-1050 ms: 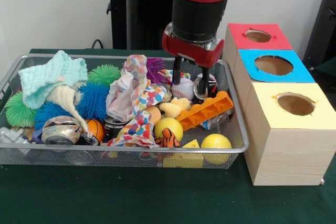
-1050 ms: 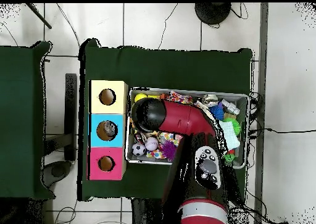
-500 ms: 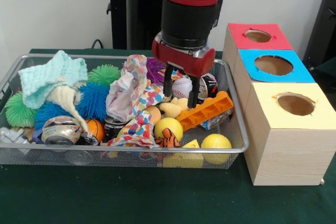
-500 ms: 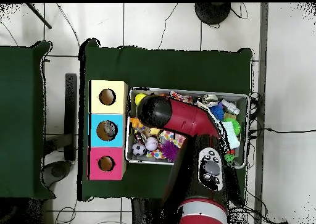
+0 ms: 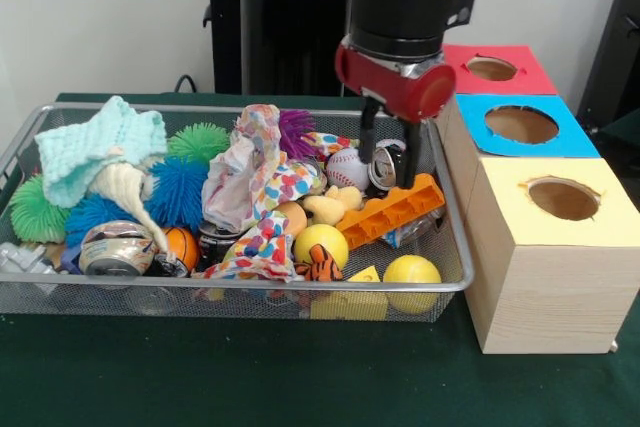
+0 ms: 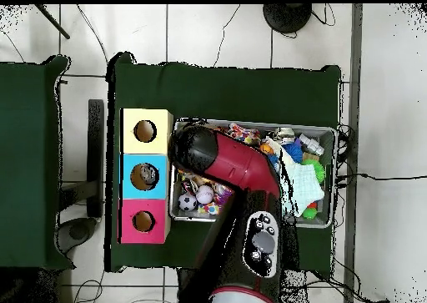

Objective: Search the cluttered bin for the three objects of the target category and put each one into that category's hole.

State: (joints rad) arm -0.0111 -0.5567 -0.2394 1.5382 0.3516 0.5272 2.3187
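Green cloth is covering the counter [image 5: 300, 377], and only the overhead view is showing the white tiled floor [image 6: 384, 108] around it and a second green surface [image 6: 29, 162] off to one side.

Across the cloth, the wire bin [image 5: 455, 277] is lying just beside a row of three wooden boxes, touching or nearly so. The red-topped box [image 5: 520, 72], the blue-topped box [image 5: 570, 142] and the yellow-topped box [image 5: 610, 217] are each showing one round hole.

From above, the red and black arm [image 6: 242, 162] is covering much of the bin, hiding the tool altogether. The front view is showing it plainly: the tool [image 5: 388, 159] is hanging over the bin's end nearest the boxes, its two fingers [image 5: 411, 157] spread apart with a silver can in view between them, their tips just above the orange block [image 5: 395, 209].

Inside the bin, a pale green knitted cloth [image 5: 95, 147] and a patterned cloth [image 5: 255, 172] are lying over spiky balls. Smaller pieces are sitting nearer the tool: a baseball [image 5: 347, 168] and two yellow balls [image 5: 412, 272], with a small basketball [image 5: 182, 244] farther away. The overhead view is showing a soccer ball [image 6: 188, 202].
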